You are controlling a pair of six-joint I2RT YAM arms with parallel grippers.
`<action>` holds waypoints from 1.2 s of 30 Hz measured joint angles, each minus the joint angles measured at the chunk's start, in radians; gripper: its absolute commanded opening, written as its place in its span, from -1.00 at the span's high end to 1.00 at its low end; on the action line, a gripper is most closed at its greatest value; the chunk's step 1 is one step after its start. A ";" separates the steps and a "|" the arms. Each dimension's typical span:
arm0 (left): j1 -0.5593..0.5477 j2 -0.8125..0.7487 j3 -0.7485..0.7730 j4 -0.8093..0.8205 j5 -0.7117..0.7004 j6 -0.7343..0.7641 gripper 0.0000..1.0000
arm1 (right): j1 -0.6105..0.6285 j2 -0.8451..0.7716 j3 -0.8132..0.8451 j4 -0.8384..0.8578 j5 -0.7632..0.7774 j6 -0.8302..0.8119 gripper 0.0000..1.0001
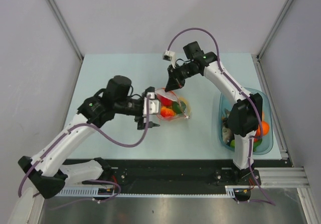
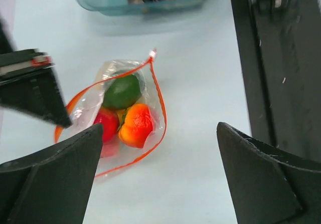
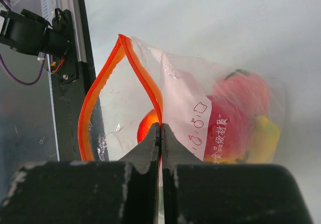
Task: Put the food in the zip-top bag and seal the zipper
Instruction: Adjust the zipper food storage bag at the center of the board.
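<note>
The clear zip-top bag [image 1: 174, 109] lies at the table's middle with its mouth open. Inside it are a green piece [image 2: 122, 91], a red tomato [image 2: 105, 124] and an orange-yellow piece [image 2: 136, 126]. The red-orange zipper [image 2: 160, 105] curves round the mouth. My right gripper [image 1: 172, 86] is shut on the far rim of the zipper [image 3: 100, 96] and holds it up; in the right wrist view its fingertips [image 3: 160, 126] pinch the strip. The tomato [image 3: 235, 96] and a yellow piece [image 3: 266, 136] show through the bag [image 3: 200, 83]. My left gripper [image 1: 152, 108] is open and empty beside the bag's left side; it also shows in the left wrist view [image 2: 160, 184].
A teal translucent tub [image 1: 265, 139] with more toy food stands at the right, behind the right arm; it also shows in the left wrist view [image 2: 100, 3]. A black rail [image 1: 165, 176] runs along the near edge. Grey walls close in the table.
</note>
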 measured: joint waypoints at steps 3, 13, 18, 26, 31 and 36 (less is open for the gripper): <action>-0.045 0.050 -0.051 -0.006 -0.034 0.179 -0.57 | 0.000 0.000 0.000 -0.001 -0.009 0.000 1.00; -0.071 0.287 -0.095 -0.044 -0.146 0.489 0.20 | 0.005 0.000 0.000 -0.001 -0.039 0.002 1.00; -0.073 0.298 -0.116 0.017 -0.181 0.473 1.00 | 0.021 0.000 0.000 -0.001 -0.073 0.005 1.00; -0.076 0.208 -0.147 0.168 -0.121 0.310 0.99 | 0.087 0.000 -0.001 0.008 -0.160 0.046 -0.28; -0.075 0.163 -0.200 0.200 -0.111 0.225 1.00 | 0.028 -0.038 -0.056 0.035 -0.160 0.049 -0.56; -0.059 0.163 -0.207 0.246 -0.092 0.102 1.00 | -0.220 -0.271 -0.362 0.186 -0.131 0.043 -0.56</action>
